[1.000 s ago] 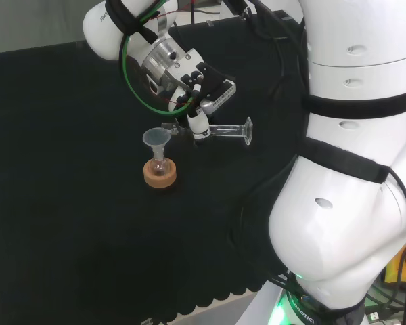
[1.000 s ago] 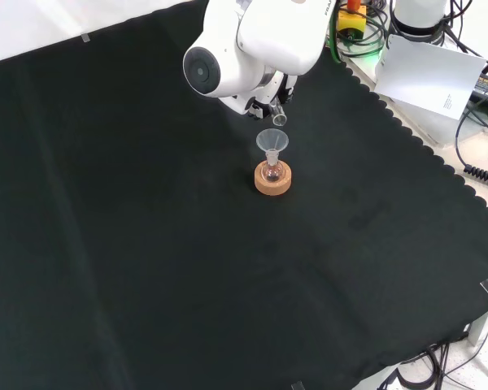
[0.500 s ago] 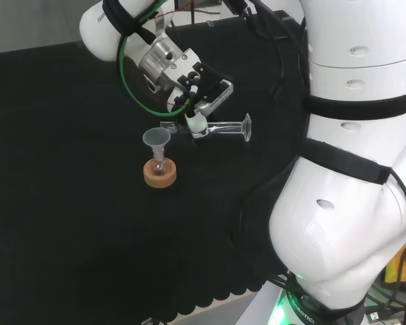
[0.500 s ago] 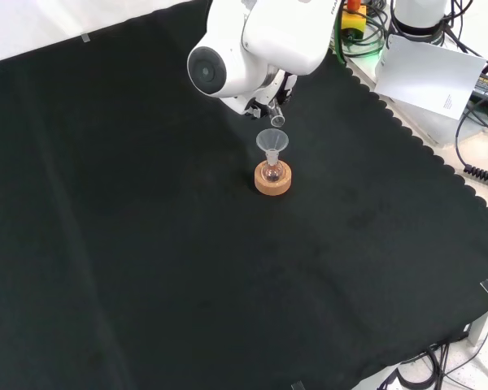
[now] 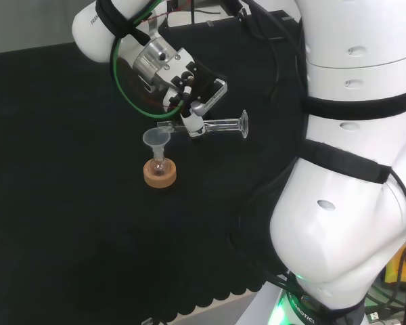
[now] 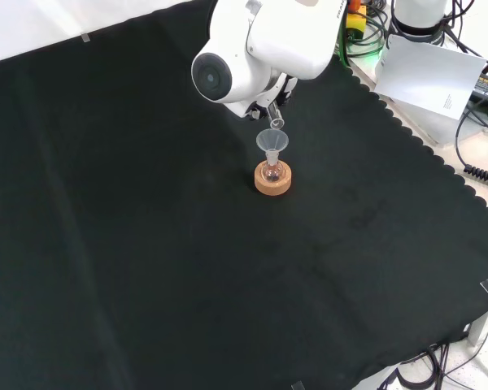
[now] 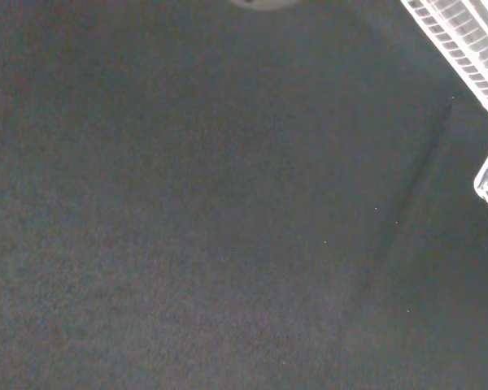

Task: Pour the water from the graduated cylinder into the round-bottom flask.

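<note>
Flask and stand first. The round-bottom flask (image 5: 160, 164) sits in a cork ring (image 5: 160, 174) on the worktop (image 6: 146, 268), with a clear funnel (image 5: 156, 139) in its neck. In the front view the funnel mouth (image 6: 272, 141) is directly under the cylinder's open end.

The graduated cylinder (image 5: 213, 126) lies almost level in the air, mouth over the funnel rim, foot flaring to the right in the head view. The fingers (image 5: 193, 123) of the hand (image 5: 189, 95) are curled round its middle, grasping it.

Risks, as I judge them: the cylinder mouth is at the funnel's edge, not its centre, so water could run over the rim onto the cloth. The funnel looks top-heavy on a small flask; a touch from the cylinder lip might tip it or knock the flask off the ring. Tipping too fast could flood the narrow stem.

Black cloth covers the worktop, scalloped along its edge. Beyond that edge: cables (image 6: 480, 122) and a white sheet of paper (image 6: 435, 75).
</note>
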